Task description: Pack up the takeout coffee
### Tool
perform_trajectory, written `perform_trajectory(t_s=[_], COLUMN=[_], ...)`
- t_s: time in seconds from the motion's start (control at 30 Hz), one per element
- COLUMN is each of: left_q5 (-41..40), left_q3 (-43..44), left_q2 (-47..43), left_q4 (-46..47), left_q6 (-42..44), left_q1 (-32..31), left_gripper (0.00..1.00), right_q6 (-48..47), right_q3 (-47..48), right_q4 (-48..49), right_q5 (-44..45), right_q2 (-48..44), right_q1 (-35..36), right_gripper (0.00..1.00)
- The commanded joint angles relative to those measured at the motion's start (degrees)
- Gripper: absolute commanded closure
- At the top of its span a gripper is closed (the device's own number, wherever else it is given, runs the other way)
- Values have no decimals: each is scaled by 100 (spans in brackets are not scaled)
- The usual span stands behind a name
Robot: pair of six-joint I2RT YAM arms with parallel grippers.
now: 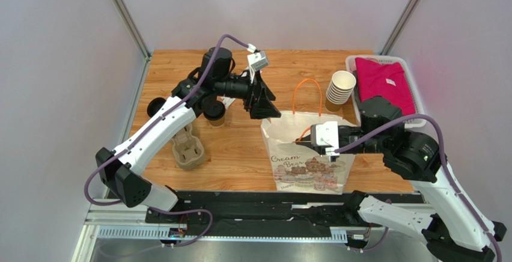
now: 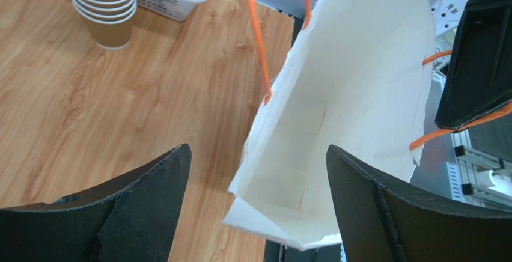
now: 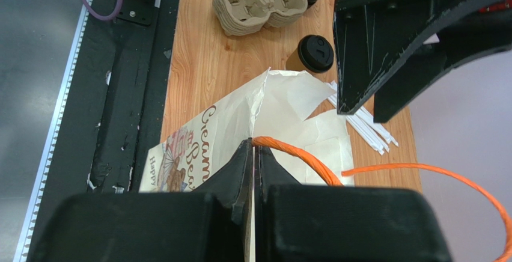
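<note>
The takeout coffee (image 1: 214,113), a small kraft cup with a black lid (image 3: 315,53), stands on the table left of the white paper bag (image 1: 306,157). My left gripper (image 1: 265,107) hovers open and empty over the bag's far left corner; in the left wrist view its gripper (image 2: 257,149) frames the bag's open mouth (image 2: 336,112). My right gripper (image 1: 302,141) is shut on the bag's near orange handle (image 3: 300,157), off the rim. The bag stands upright with its mouth open.
A pulp cup tray (image 1: 187,149) and a stack of black lids (image 1: 155,106) lie at the left. A stack of lidless cups (image 1: 340,88) and a white basket (image 1: 411,97) holding a pink cloth sit at the back right. White straws (image 3: 360,127) lie behind the bag.
</note>
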Motion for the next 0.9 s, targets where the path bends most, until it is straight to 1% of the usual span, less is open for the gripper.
perform_trajectory(t_s=[0.0,0.1,0.23,0.3,0.33,0.43,0.47,0.5,0.53,0.57,0.6,0.63,0.67,0.7,0.73,0.77,0.87], left_q5=[117,38,55,266,327,512,478,425,364,328,319,284,267,319,432,451,320], left_q3=[80,202,282,238,186,159,168,168,90,-7,-112,-253,-297,-324,-359,-377,-614], left_q2=[51,279,482,509,500,421,369,211,105,-17,-219,-299,-378,-379,-379,-396,-475], left_q4=[489,666,649,701,719,781,781,833,938,1104,1419,1509,1580,1641,1659,1651,1467], left_q6=[-233,-506,-515,-611,-664,-927,-1093,-1191,-1331,-1706,-1919,-2121,-2489,-2649,-2877,-2905,-2766], left_q1=[-229,-317,-405,-440,-449,-467,-458,-440,-405,-292,-204,-107,137,253,367,525,684], left_gripper=[8,9,9,13,17,64,96,100,100,100,100,100,100,100,100,100,100], right_q6=[-315,-386,-404,-395,-403,-369,-316,-281,-211,-123,-18,105,176,246,308,300,230], right_q3=[11,2,29,11,3,-155,-208,-330,-392,-454,-629,-709,-796,-937,-1008,-1087,-1534], right_q4=[300,361,414,449,458,616,686,722,739,792,897,915,924,933,898,846,661], right_q5=[4,30,101,153,171,320,408,565,645,741,951,1032,1119,1294,1366,1436,1656], right_q2=[-8,19,63,63,63,2,-16,-51,-121,-174,-227,-358,-437,-482,-595,-640,-903], right_q1=[271,394,526,562,571,588,579,588,588,588,579,571,579,579,579,579,571], right_gripper=[100,100,100,100,100,100,100,95,90,81,69,62,55,45,44,43,39])
